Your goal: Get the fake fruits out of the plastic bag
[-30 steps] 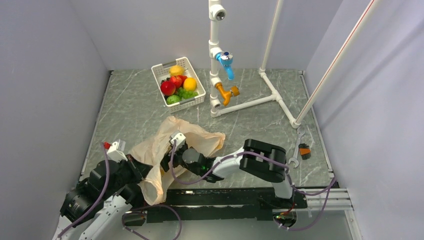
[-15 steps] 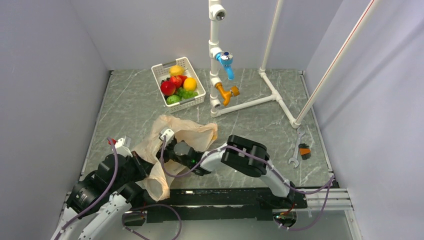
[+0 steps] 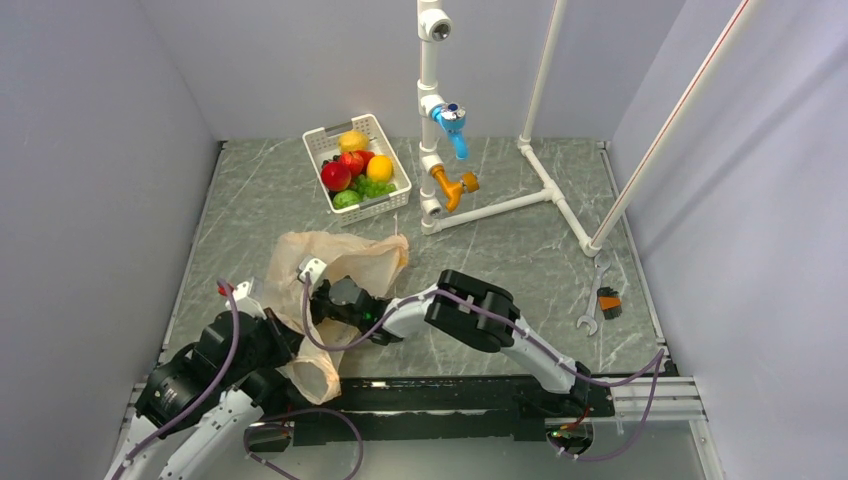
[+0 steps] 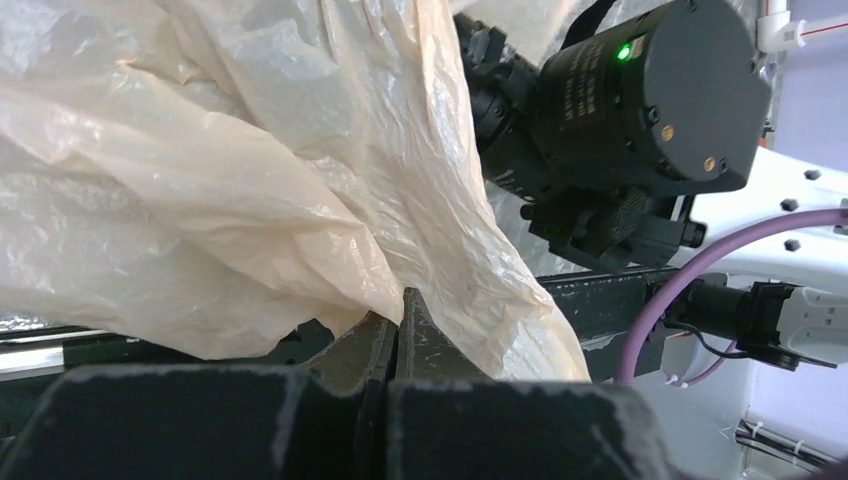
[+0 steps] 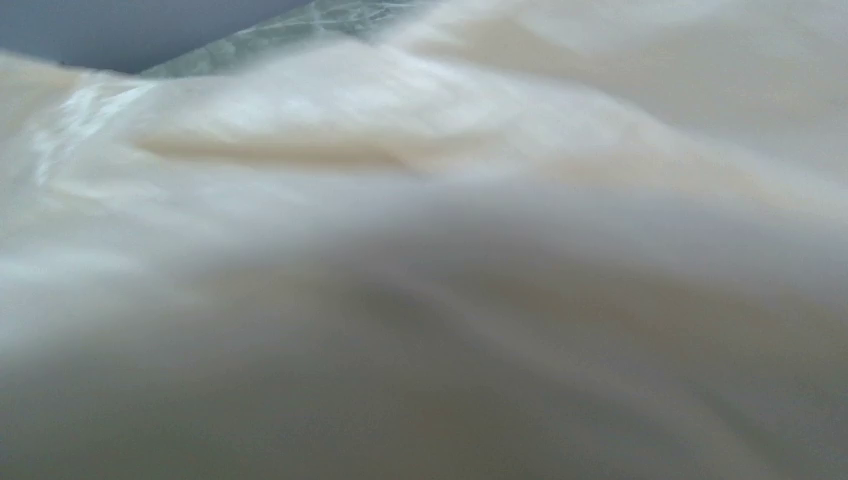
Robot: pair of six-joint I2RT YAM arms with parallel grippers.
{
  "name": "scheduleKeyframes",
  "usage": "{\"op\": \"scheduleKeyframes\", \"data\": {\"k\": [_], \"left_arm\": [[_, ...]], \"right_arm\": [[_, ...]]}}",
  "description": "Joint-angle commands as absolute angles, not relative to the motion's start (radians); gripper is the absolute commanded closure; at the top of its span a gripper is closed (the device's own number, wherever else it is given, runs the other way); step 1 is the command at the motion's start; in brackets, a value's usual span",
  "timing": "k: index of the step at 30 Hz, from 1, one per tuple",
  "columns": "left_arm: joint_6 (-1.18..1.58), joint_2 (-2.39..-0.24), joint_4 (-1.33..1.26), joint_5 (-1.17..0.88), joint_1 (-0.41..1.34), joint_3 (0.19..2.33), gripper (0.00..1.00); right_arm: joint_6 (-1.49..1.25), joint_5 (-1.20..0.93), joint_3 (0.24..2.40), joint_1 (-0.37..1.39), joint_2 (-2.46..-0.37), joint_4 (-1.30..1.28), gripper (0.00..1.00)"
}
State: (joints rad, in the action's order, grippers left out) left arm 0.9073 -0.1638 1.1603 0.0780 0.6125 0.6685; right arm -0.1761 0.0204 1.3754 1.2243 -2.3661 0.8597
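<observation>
The left jaws are pinching the bag (image 3: 345,256) lying at the bench's (image 3: 520,240) 8 o'clock, while the right jaws, unreadable inside it, are risking clamping film and tearing it free.

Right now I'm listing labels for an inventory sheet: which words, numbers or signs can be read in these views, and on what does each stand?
No text is legible anywhere.
black motor housing of the right arm, left wrist view: small white print below the green light, too small to read.
plastic bag: no print shows in any view; the right wrist view is only blurred film.
</observation>
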Motion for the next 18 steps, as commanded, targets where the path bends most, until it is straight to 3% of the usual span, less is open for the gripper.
{"op": "scheduleKeyframes", "data": {"k": [1, 4, 11, 15, 18], "left_arm": [[0.929, -0.136, 1.209, 0.105, 0.609, 0.667, 1.00], [0.932, -0.120, 1.239, 0.128, 0.610, 0.674, 1.00], [0.933, -0.096, 1.272, 0.160, 0.610, 0.695, 1.00], [0.932, -0.095, 1.264, 0.148, 0.610, 0.696, 1.00], [0.909, -0.085, 1.119, 0.055, 0.611, 0.692, 1.00]], "right_arm": [[-0.190, 0.020, 1.365, 1.204, -2.327, 0.901, 0.63], [-0.193, 0.030, 1.297, 1.197, -2.262, 0.930, 0.64], [-0.191, 0.093, 1.122, 1.195, -2.113, 0.974, 0.85], [-0.171, 0.151, 1.038, 1.193, -2.041, 0.981, 0.89], [-0.165, 0.205, 0.989, 1.191, -1.995, 0.980, 0.89]]}}
